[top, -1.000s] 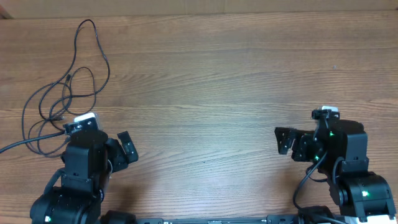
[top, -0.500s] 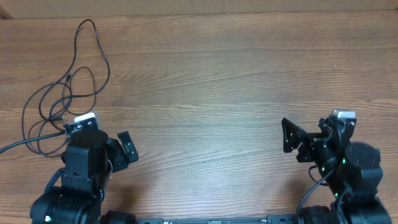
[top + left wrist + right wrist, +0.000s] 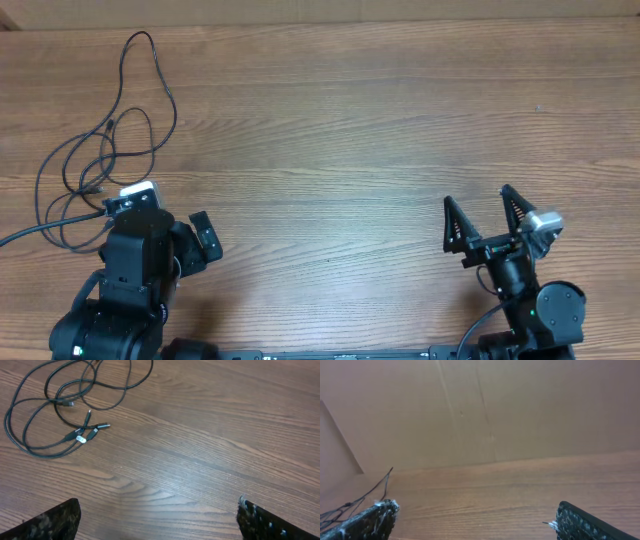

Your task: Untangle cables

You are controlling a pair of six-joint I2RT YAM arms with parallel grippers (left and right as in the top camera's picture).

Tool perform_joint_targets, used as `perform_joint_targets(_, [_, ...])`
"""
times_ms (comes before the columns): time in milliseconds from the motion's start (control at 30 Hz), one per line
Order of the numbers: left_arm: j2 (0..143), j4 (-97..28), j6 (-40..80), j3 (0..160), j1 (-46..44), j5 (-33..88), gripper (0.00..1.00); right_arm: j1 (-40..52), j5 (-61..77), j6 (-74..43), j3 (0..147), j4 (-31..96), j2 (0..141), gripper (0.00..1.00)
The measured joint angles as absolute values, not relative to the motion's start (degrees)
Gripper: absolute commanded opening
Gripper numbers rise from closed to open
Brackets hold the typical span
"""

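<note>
The cables [image 3: 108, 127] lie in loose, crossing loops at the far left of the bench [image 3: 350, 120], their little plugs [image 3: 92, 430] close together in the middle. No hand touches them. The left hand [image 3: 157, 505] is spread wide, holds nothing and hangs near them. The right hand [image 3: 482, 212] is wide and empty too, well apart on the other side. The job looks barely begun. Next, I think, the left hand should reach one plug end and pull it free of the loops.

Black cables [image 3: 107, 127]; brown wood-grain table [image 3: 350, 120]
</note>
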State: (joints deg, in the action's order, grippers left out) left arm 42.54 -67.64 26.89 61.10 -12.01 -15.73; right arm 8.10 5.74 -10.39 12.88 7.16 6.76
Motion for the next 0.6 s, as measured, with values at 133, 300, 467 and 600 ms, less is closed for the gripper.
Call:
perform_joint_targets(133, [42.5,-67.7,26.9,61.1,-12.0,-15.7,0.99,8.6,5.5,-10.4,10.5,5.9,4.8,1.0])
perform_joint_targets(300, [42.5,-67.6,26.9,61.1,-12.0,-15.7,0.99,8.8,5.1,-10.4,8.5,3.3,2.3,1.0])
perform_joint_targets(467, [42.5,-67.6,26.9,61.1,-12.0,-15.7,0.99,8.8,4.7,-10.4,5.5,-2.4,1.1,1.0])
perform_joint_targets(600, [42.5,-67.6,26.9,61.1,-12.0,-15.7,1.0,8.8,4.4,-10.4,2.5,-8.9,0.8,1.0])
